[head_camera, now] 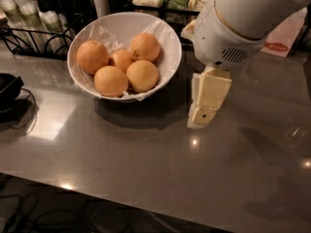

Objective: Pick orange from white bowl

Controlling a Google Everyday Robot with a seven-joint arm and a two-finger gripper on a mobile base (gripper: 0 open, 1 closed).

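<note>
Orange (142, 75) in white bowl (122, 25), left of end effector (200, 115), apart

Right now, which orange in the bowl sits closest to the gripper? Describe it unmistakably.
On the grey counter, the white bowl sits left of the gripper, which hangs beside its rim. Of five fruits inside, it is the front-right orange: large and nearest the gripper, unlike the small orange in the middle.

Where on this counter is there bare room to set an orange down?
Bare counter runs along the near edge, in front of the white bowl and gripper, which hangs right of the bowl. Crowded: wire rack behind, black device far left.
</note>
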